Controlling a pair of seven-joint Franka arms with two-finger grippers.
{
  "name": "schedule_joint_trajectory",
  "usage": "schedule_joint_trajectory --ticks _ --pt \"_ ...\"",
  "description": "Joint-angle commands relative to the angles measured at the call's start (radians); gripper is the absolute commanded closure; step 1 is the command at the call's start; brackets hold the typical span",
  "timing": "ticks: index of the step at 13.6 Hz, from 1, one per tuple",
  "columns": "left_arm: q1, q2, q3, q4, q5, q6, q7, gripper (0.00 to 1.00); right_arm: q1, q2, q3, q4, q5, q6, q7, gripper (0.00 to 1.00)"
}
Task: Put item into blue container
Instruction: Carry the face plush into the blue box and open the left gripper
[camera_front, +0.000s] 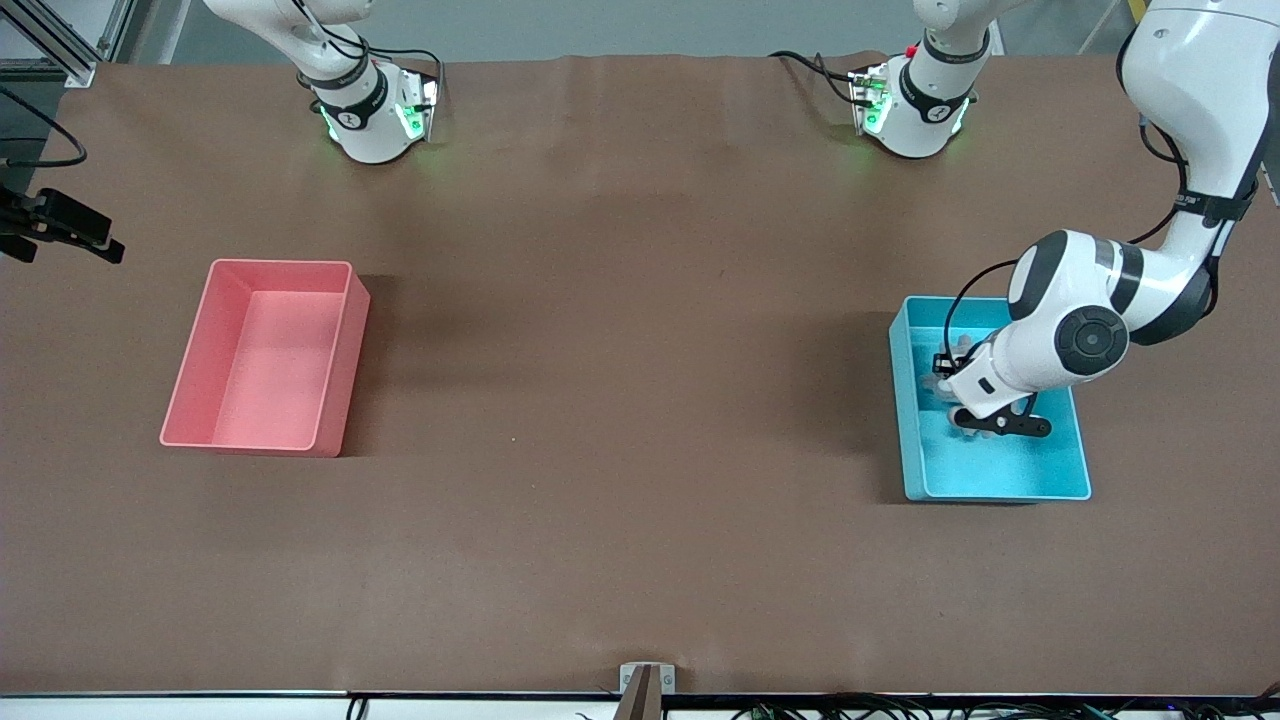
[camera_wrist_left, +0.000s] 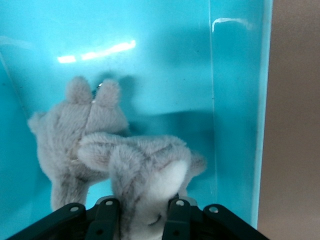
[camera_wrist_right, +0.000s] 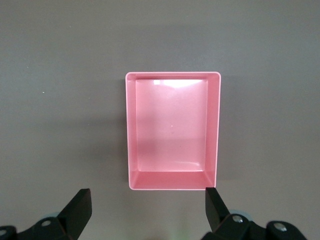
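left jaws (camera_wrist_left: 142, 220) on grey plush toy (camera_wrist_left: 115, 160) inside blue container (camera_front: 1000, 480)

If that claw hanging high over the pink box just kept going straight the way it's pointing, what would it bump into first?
Most likely the pink bin: the right gripper, fingers open, points down at it, so it would probably meet the bin's floor or the rim closest to the fingertips. Nothing shows in between.

Even overhead light, all views bright; soft shadows beside the pink bin (camera_front: 262, 355) and blue container (camera_front: 1000, 470) on my table (camera_front: 620, 400), glare streaks on the container floor, plush toy (camera_wrist_left: 120, 165) slightly soft close up.
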Motion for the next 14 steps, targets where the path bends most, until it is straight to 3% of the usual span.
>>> schedule_joint_trajectory --ticks 1,2,3,4,9,14 --pt "0.013 0.007 -0.016 -0.001 0.020 0.023 -0.002 0.63 -0.001 -0.083 0.001 -0.106 -0.013 0.055 -0.010 0.00" --pt "0.015 0.005 -0.014 0.000 0.022 0.024 -0.001 0.45 -0.001 -0.084 0.001 -0.105 -0.013 0.055 -0.010 0.00" --pt "0.015 0.002 -0.016 0.002 0.020 0.024 0.002 0.18 -0.002 -0.081 0.001 -0.102 -0.013 0.053 -0.010 0.00" --pt "0.016 -0.001 -0.016 0.003 0.020 0.024 0.004 0.03 -0.003 -0.078 0.001 -0.096 -0.015 0.050 -0.010 0.00" --pt "0.055 -0.091 -0.025 0.016 0.001 -0.047 0.042 0.01 -0.001 -0.071 0.003 -0.064 -0.015 0.042 -0.006 0.00" --pt "0.151 -0.274 -0.023 0.040 -0.229 -0.183 0.252 0.01 -0.001 -0.055 0.003 -0.042 -0.015 0.041 -0.007 0.00"
